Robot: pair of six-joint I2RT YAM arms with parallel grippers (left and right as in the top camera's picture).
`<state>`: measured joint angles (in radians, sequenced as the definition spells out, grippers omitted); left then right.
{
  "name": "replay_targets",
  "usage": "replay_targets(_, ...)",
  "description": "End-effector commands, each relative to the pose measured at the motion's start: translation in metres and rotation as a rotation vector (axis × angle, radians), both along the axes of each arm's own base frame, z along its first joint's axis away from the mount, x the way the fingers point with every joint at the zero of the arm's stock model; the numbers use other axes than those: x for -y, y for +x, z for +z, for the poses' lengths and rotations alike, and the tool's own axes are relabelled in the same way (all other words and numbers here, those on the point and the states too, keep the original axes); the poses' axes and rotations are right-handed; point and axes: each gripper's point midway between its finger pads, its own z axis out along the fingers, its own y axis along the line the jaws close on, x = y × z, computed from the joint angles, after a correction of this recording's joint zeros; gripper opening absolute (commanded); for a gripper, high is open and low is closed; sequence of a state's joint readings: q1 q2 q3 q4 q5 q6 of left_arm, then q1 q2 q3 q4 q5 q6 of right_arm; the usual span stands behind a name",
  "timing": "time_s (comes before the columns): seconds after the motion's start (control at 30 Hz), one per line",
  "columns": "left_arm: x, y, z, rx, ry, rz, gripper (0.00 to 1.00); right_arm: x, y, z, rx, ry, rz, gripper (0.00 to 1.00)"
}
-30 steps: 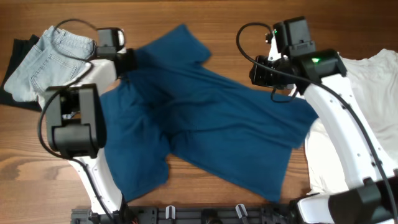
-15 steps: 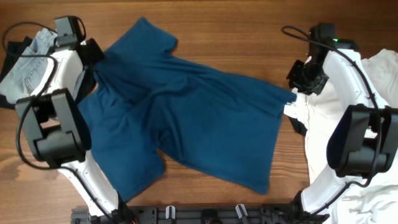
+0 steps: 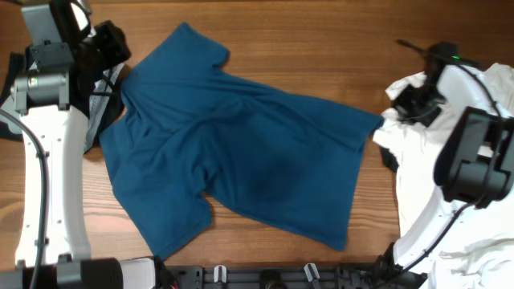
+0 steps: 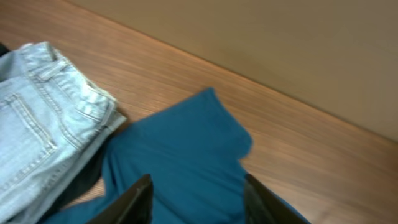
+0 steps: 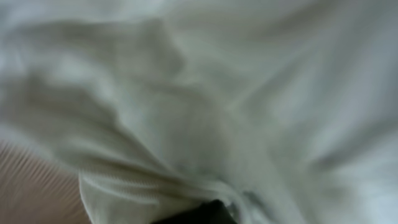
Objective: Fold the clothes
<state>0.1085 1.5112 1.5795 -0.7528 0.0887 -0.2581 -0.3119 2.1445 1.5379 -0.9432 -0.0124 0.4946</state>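
The desk (image 3: 337, 48) is brown wood with long grain; a plain beige wall (image 4: 280, 43) rises behind its far edge; the blue T-shirt (image 3: 241, 160) lies spread and creased across the middle; pale jeans (image 4: 37, 143) sit far left, white garments (image 5: 249, 93) right; the left fingers (image 4: 140, 199) hang apart above the shirt, holding nothing; the right fingers (image 3: 414, 103) are over the white cloth, and they are shut.

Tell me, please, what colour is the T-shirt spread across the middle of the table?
The T-shirt is plain dark blue, with no pattern; the overhead view shows it best.
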Motion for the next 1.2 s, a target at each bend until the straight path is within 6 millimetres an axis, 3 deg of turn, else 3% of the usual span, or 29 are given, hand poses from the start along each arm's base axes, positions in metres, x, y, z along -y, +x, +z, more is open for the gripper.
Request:
replay_targets(0.0,0.022,-0.015,0.025,0.050,-0.008,-0.051,0.50,0.102,-0.053,-0.017,-0.132,-0.157,-0.229,0.04)
replay_targets(0.07,0.028,-0.018,0.027,0.052,-0.009,-0.066,0.54,0.120,-0.052,0.000,-0.052,-0.092,-0.278,0.09)
replay_targets(0.1,0.030,-0.019,0.027,0.050,-0.009,-0.071,0.56,0.115,-0.040,0.007,0.024,-0.018,-0.225,0.16)
replay_targets(0.13,0.031,-0.019,0.026,0.046,-0.009,-0.071,0.57,0.104,-0.021,0.018,0.131,0.069,-0.137,0.32)
replay_targets(0.2,0.031,-0.020,0.025,0.039,-0.010,-0.072,0.61,0.071,0.016,0.048,0.363,0.210,0.126,0.47)
replay_targets(0.27,0.031,-0.021,0.023,0.033,-0.011,-0.072,0.65,0.026,0.035,0.083,0.521,0.307,0.371,0.50)
replay_targets(0.3,0.031,-0.021,0.023,0.031,-0.011,-0.072,0.66,0.017,0.036,0.086,0.522,0.318,0.394,0.50)
replay_targets(0.33,0.031,-0.022,0.022,0.028,-0.011,-0.071,0.66,0.004,0.038,0.087,0.513,0.331,0.418,0.50)
replay_targets(0.37,0.031,-0.023,0.021,0.023,-0.011,-0.071,0.69,-0.021,0.038,0.078,0.462,0.345,0.468,0.54)
replay_targets(0.47,0.031,-0.025,0.019,0.009,-0.012,-0.071,0.72,-0.062,0.027,0.047,0.343,0.360,0.541,0.65)
replay_targets(0.57,0.031,-0.025,0.018,0.005,-0.012,-0.071,0.74,-0.085,0.012,0.011,0.227,0.330,0.580,0.71)
replay_targets(0.7,0.031,-0.025,0.018,0.005,-0.012,-0.071,0.75,-0.103,0.001,-0.018,0.175,0.342,0.578,0.70)
replay_targets(0.77,0.031,-0.025,0.018,0.005,-0.012,-0.071,0.75,-0.104,-0.001,-0.024,0.169,0.350,0.575,0.62)
replay_targets(0.8,0.031,-0.025,0.018,0.005,-0.012,-0.071,0.75,-0.105,-0.001,-0.024,0.174,0.353,0.576,0.45)
replay_targets(0.83,0.031,-0.025,0.018,0.006,-0.012,-0.071,0.76,-0.108,0.002,-0.022,0.192,0.371,0.578,0.17)
replay_targets(0.87,0.031,-0.025,0.018,0.006,-0.012,-0.071,0.76,-0.113,0.008,-0.016,0.232,0.390,0.584,0.05)
replay_targets(0.97,0.031,-0.025,0.018,0.006,-0.012,-0.071,0.79,-0.110,0.039,0.013,0.370,0.359,0.608,0.04)
replay_targets(1.0,0.031,-0.025,0.018,0.007,-0.004,-0.078,0.79,-0.114,0.066,0.051,0.515,0.380,0.635,0.04)
replay_targets(1.1,0.031,-0.025,0.018,0.007,0.006,-0.085,0.79,-0.118,0.113,0.142,0.795,0.409,0.651,0.04)
replay_targets(1.17,0.031,-0.025,0.018,0.006,0.005,-0.085,0.79,-0.110,0.119,0.164,0.808,0.346,0.644,0.04)
